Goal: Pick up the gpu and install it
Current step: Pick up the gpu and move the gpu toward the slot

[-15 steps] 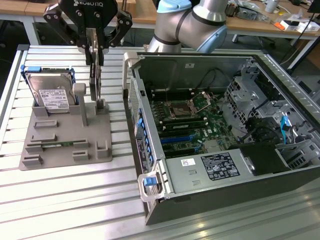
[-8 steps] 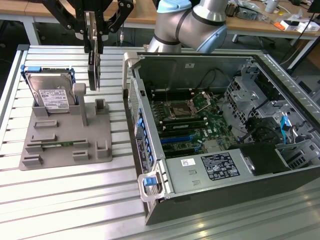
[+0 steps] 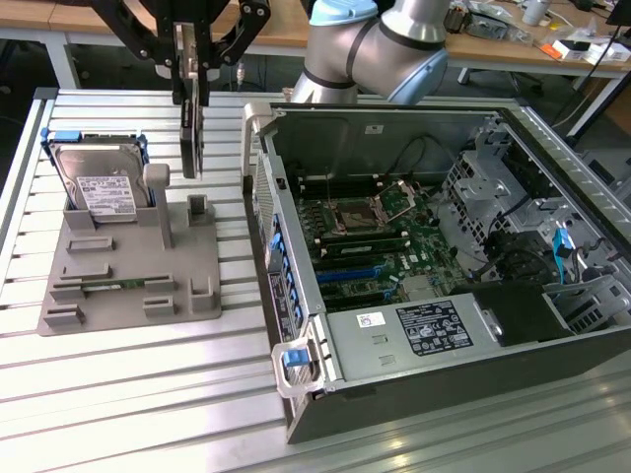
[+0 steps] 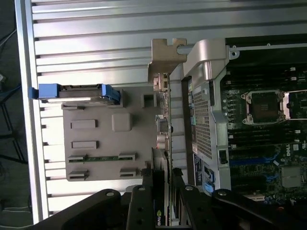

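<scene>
The gpu [image 3: 189, 138] hangs on edge in the air, a thin dark card above the grey holder [image 3: 128, 266] and beside the open computer case [image 3: 424, 246]. My gripper [image 3: 191, 79] is shut on its upper part, one black finger on each face. In the wrist view the gpu [image 4: 164, 115] runs edge-on away from my gripper [image 4: 163, 177], with its silvery end bracket [image 4: 165, 52] at the far end. It lines up over the gap between the holder [image 4: 96, 167] and the case wall [image 4: 206, 120].
A silver hard drive [image 3: 99, 187] in a blue frame stands in the holder, and a green memory stick [image 3: 118, 286] lies flat in it. Inside the case are the motherboard's blue slots [image 3: 355, 271] and a CPU socket [image 3: 360, 212]. Slatted metal table [image 3: 118, 394] all around.
</scene>
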Available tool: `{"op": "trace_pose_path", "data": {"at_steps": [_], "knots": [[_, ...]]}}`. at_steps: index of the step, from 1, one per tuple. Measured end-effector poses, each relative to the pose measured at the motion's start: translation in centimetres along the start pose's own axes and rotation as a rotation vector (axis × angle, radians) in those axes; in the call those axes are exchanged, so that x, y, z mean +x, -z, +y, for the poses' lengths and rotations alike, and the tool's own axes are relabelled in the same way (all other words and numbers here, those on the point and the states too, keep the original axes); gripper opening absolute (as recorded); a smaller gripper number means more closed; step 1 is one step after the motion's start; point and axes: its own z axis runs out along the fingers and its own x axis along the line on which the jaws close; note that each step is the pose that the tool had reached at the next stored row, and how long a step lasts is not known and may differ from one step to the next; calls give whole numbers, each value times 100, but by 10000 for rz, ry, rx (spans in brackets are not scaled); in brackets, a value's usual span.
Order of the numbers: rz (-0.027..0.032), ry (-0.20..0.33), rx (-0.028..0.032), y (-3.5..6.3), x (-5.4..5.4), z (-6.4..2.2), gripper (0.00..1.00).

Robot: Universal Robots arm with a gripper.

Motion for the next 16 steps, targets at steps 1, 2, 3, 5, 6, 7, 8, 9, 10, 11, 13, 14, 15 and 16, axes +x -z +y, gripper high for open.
{"op": "trace_pose_path", "data": {"at_steps": [1,2,3,5,6,7,8,9,10,11,13,14,15,16], "knots": [[0,0,3,-1,-23,2,26],[0,-1,4,-2,-59,4,26],[-1,0,6,-3,-95,7,26],[0,0,8,-3,-131,10,26],[-1,0,9,-4,-147,11,26],[0,0,12,-4,-167,12,26],[-1,0,13,-6,-198,15,26],[-1,0,14,-7,-223,16,26],[-1,0,15,-7,-247,18,26],[-1,0,16,-8,-291,22,26],[0,0,17,-10,-356,26,26],[-1,0,16,-11,-383,28,26],[-1,0,16,-12,-433,32,26],[-1,0,16,-13,-473,35,26]]}}
